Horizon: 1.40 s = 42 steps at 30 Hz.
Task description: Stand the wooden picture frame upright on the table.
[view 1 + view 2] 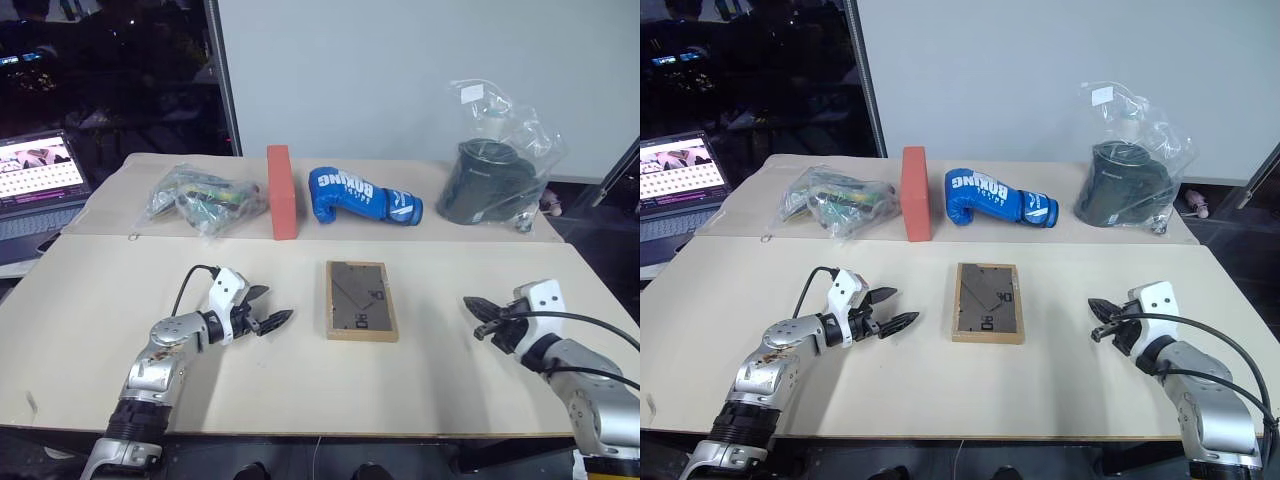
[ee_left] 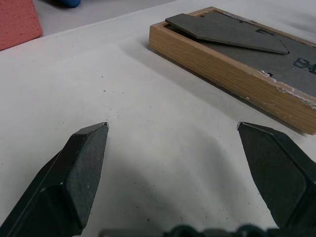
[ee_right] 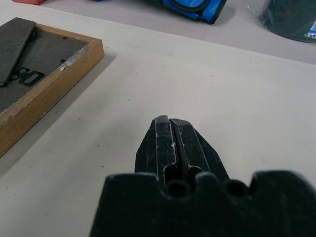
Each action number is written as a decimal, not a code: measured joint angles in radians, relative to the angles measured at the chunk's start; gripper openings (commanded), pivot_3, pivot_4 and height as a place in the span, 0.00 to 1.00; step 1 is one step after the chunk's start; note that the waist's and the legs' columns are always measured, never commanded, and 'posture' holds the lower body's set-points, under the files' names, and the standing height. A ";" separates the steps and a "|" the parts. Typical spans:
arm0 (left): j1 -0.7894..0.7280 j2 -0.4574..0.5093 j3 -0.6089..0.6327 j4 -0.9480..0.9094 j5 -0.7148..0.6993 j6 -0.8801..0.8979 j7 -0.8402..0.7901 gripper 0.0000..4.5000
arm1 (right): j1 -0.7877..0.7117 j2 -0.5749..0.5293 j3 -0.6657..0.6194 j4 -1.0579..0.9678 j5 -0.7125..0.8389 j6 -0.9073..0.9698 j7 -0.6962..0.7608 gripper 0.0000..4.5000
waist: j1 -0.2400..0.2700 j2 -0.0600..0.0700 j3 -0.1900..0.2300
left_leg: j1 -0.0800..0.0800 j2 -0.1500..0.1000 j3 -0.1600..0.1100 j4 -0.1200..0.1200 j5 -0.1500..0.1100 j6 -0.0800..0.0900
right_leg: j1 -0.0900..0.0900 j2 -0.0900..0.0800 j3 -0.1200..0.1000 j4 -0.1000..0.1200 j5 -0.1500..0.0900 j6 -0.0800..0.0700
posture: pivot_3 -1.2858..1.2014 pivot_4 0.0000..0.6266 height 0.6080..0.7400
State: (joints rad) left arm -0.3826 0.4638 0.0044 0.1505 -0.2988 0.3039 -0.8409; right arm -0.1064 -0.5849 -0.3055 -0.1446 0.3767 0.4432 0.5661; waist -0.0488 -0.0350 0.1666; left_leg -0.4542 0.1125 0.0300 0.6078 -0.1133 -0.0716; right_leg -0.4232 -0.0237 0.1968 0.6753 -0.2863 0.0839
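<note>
The wooden picture frame (image 1: 360, 300) lies flat, face down, in the middle of the table (image 1: 300, 390); its dark back with the folded stand faces up. My left gripper (image 1: 274, 319) hovers to the frame's left, a short gap away, open and pointing at it; in the left wrist view its fingers (image 2: 81, 163) stand wide apart with the frame's wooden edge (image 2: 232, 79) beyond them. My right gripper (image 1: 474, 313) is to the frame's right, farther off, shut with nothing in it. The right wrist view shows its closed fingers (image 3: 170, 143) and the frame's corner (image 3: 49, 74).
Along the back of the table stand an upright red-orange block (image 1: 281, 192), a blue boxing glove (image 1: 362, 196), a plastic bag of items (image 1: 205, 198) at the left and a bagged dark object (image 1: 495, 180) at the right. A laptop (image 1: 38, 180) sits off the table's left.
</note>
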 measured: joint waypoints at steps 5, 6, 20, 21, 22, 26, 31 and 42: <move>-0.030 0.131 -0.019 -0.042 -0.092 0.143 -0.176 1.00 | -0.130 -0.203 0.133 0.041 -0.004 0.004 0.240 0.00 | -0.023 0.003 0.004 | -0.002 0.000 0.000 0.000 0.002 0.000 | -0.003 0.000 0.000 0.001 0.001 0.001 | 0.52 0.24 0.74; -0.052 0.165 -0.018 -0.061 -0.116 0.175 -0.222 1.00 | -0.191 -0.262 0.162 0.052 -0.006 0.002 0.314 0.00 | -0.025 0.003 0.004 | -0.001 0.000 0.000 0.000 0.002 0.000 | -0.002 0.000 0.000 0.002 0.000 0.001 | 0.52 0.24 0.74; -0.057 0.224 -0.008 -0.181 -0.167 0.243 -0.279 0.19 | -0.363 -0.321 0.331 0.150 -0.051 -0.025 0.556 0.00 | -0.013 0.000 0.002 | -0.005 0.000 -0.012 0.001 0.001 -0.001 | 0.001 -0.002 -0.015 0.001 -0.005 -0.003 | 0.52 0.24 0.74; -0.057 0.223 -0.009 -0.181 -0.166 0.245 -0.273 0.13 | -0.371 -0.311 0.338 0.169 -0.064 -0.036 0.552 0.00 | -0.014 0.000 0.002 | -0.005 0.000 -0.012 0.001 0.001 -0.001 | 0.001 -0.002 -0.015 0.001 -0.005 -0.003 | 0.52 0.24 0.74; -0.062 0.220 -0.023 -0.179 -0.149 0.246 -0.256 0.05 | -0.391 -0.300 0.354 0.212 -0.096 -0.070 0.546 0.00 | -0.015 0.000 0.002 | -0.005 -0.001 -0.012 0.002 0.001 -0.001 | 0.002 -0.002 -0.015 0.001 -0.005 -0.003 | 0.52 0.24 0.74; -0.142 0.152 -0.140 -0.078 0.009 0.205 -0.141 0.02 | -0.476 -0.245 0.423 0.403 -0.228 -0.181 0.491 0.00 | -0.012 0.000 0.002 | -0.005 -0.001 -0.013 0.002 0.001 -0.001 | 0.003 -0.002 -0.016 0.001 -0.005 -0.002 | 0.52 0.24 0.74; -0.245 -0.016 -0.221 0.128 0.121 0.146 -0.030 0.02 | -0.563 -0.100 0.493 0.624 -0.327 -0.258 0.419 0.00 | -0.008 0.000 0.002 | -0.006 -0.001 -0.015 0.000 0.001 -0.001 | 0.001 -0.002 -0.017 0.002 -0.001 -0.009 | 0.52 0.24 0.74; -0.281 -0.073 -0.265 0.170 0.187 0.114 -0.051 0.02 | -0.571 0.042 0.507 0.627 -0.360 -0.324 0.424 0.00 | -0.012 0.001 0.001 | -0.005 -0.002 -0.018 -0.001 0.002 -0.002 | 0.004 -0.001 -0.020 0.003 -0.001 -0.010 | 0.52 0.24 0.74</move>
State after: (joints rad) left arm -0.6640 0.3909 -0.2608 0.3201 -0.1118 0.4178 -0.8921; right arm -0.6778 -0.5432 0.2013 0.4822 0.0166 0.1192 0.9902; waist -0.0607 -0.0343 0.1681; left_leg -0.4587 0.1109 0.0121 0.6070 -0.1115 -0.0735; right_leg -0.4194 -0.0250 0.1773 0.6787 -0.2871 0.0740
